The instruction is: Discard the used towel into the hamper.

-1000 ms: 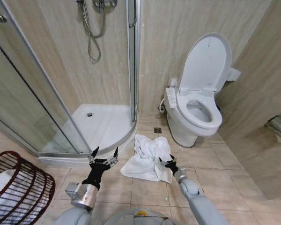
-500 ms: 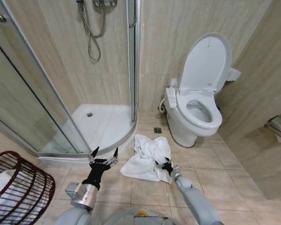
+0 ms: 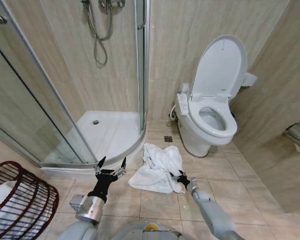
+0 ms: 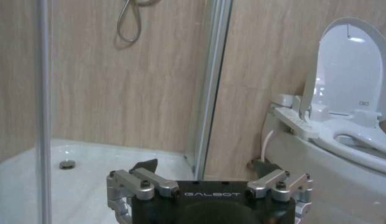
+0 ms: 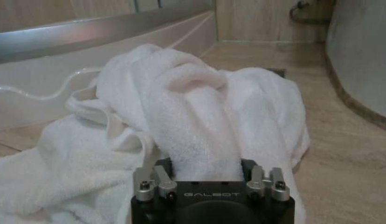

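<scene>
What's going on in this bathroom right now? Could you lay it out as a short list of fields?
place: bathroom with a shower stall and a toilet, lid up
towel: white, crumpled on the floor tiles between shower and toilet
hamper: dark reddish wire basket at the robot's left, something white inside
right gripper: low at the towel's edge, towel fold bunched between its fingers
left gripper: raised, open, holding nothing
towel in hamper: not yet

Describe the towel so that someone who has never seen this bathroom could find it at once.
Start at the toilet with its raised lid, then look down to the tiled floor between its base and the curved shower tray. There lies the towel, a crumpled white heap, with the right gripper at its near edge. It is the only soft, rumpled thing on that floor.
</scene>
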You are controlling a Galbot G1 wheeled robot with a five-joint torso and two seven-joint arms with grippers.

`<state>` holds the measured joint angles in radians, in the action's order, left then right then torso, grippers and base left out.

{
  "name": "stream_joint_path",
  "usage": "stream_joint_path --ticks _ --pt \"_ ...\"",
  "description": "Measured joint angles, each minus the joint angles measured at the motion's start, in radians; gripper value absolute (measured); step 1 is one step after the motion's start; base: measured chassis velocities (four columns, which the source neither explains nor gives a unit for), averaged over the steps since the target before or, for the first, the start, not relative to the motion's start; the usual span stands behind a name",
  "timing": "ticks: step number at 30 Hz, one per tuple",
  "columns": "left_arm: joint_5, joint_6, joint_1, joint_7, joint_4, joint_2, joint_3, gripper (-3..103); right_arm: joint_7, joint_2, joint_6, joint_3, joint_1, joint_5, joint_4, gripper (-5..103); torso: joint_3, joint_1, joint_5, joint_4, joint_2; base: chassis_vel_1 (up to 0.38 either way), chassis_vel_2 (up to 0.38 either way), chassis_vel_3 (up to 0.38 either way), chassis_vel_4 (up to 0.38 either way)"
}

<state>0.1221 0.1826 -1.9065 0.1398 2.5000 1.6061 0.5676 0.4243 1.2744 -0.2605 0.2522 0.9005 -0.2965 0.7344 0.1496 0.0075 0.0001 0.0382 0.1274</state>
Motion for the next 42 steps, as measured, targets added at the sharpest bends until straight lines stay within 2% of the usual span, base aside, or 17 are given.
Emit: stream_joint_path --ticks 1,3,4,7,10,11,13,15,18,30,31,32,34,37,41,42 --pt "0.0 0.0 0.0 0.0 0.0 0.0 0.0 100 0.008 -0.001 -0.004 0.001 -0.001 0.001 -0.005 62 0.0 0.0 -0.0001 0.0 0.0 0.0 0.0 0.0 0.0" --pt "0.0 0.0 0.0 0.0 0.0 0.0 0.0 100 0.013 -0.002 -0.007 0.002 -0.001 0.002 -0.008 62 0.0 0.0 -0.0001 0.0 0.0 0.0 0.0 0.0 0.0" --pt "0.0 0.0 0.0 0.0 0.0 0.0 0.0 100 0.026 -0.003 -0.011 0.007 0.0 0.003 -0.012 51 0.0 0.0 -0.0001 0.0 0.0 0.0 0.0 0.0 0.0" --pt "0.0 0.0 0.0 0.0 0.0 0.0 0.0 100 0.061 0.0 -0.027 0.032 0.003 0.001 -0.018 46 0.0 0.0 -0.0003 -0.0001 0.0 0.0 0.0 0.0 0.0" --pt "0.0 0.0 0.0 0.0 0.0 0.0 0.0 100 0.077 -0.003 -0.044 0.04 0.014 0.002 -0.015 30 0.0 0.0 0.0 0.0 0.0 0.0 0.0 0.0 0.0" --pt "0.0 0.0 0.0 0.0 0.0 0.0 0.0 100 0.077 -0.003 -0.044 0.04 0.014 0.002 -0.015 30 0.0 0.0 0.0 0.0 0.0 0.0 0.0 0.0 0.0" --pt "0.0 0.0 0.0 0.0 0.0 0.0 0.0 100 0.08 -0.007 -0.049 0.043 0.021 0.002 -0.008 19 0.0 0.0 -0.0002 -0.0001 0.0 0.0 0.0 0.0 0.0" --pt "0.0 0.0 0.0 0.0 0.0 0.0 0.0 100 0.08 -0.009 -0.051 0.044 0.024 0.001 -0.004 19 0.0 0.0 -0.0001 -0.0001 0.0 0.0 0.0 0.0 0.0" --pt "0.0 0.0 0.0 0.0 0.0 0.0 0.0 100 0.082 -0.01 -0.063 0.047 0.031 -0.003 -0.001 4 0.0 0.0 -0.0001 0.0 0.0 0.0 0.0 0.0 0.0" --pt "0.0 0.0 0.0 0.0 0.0 0.0 0.0 100 0.084 -0.011 -0.133 0.044 0.059 -0.007 0.055 2 0.0 0.0 -0.0002 -0.0001 0.0 0.0 0.0 0.0 0.0" --pt "0.0 0.0 0.0 0.0 0.0 0.0 0.0 100 0.09 -0.009 -0.159 0.044 0.059 -0.008 0.053 2 0.0 0.0 -0.0003 -0.0001 0.0 0.0 0.0 0.0 0.0" --pt "0.0 0.0 0.0 0.0 0.0 0.0 0.0 100 0.116 -0.002 -0.228 0.05 0.058 -0.014 0.05 2 0.0 0.0 0.0 0.0 0.0 0.0 0.0 0.0 0.0" --pt "0.0 0.0 0.0 0.0 0.0 0.0 0.0 100 0.121 -0.001 -0.248 0.056 0.07 -0.007 0.071 2 0.0 0.0 0.0002 0.0002 0.0 0.0 0.0 0.0 0.0" --pt "0.0 0.0 0.0 0.0 0.0 0.0 0.0 100 0.087 -0.003 -0.25 0.074 0.107 0.035 0.143 2 0.0 0.0 0.0 0.0 0.0 0.0 0.0 0.0 0.0" --pt "0.0 0.0 0.0 0.0 0.0 0.0 0.0 100 -0.014 -0.013 -0.247 0.121 0.183 0.108 0.293 2 0.0 0.0 0.0 0.0 0.0 0.0 0.0 0.0 0.0" --pt "0.0 0.0 0.0 0.0 0.0 0.0 0.0 100 -0.014 -0.013 -0.247 0.121 0.183 0.108 0.293 2 0.0 0.0 0.0 0.0 0.0 0.0 0.0 0.0 0.0"
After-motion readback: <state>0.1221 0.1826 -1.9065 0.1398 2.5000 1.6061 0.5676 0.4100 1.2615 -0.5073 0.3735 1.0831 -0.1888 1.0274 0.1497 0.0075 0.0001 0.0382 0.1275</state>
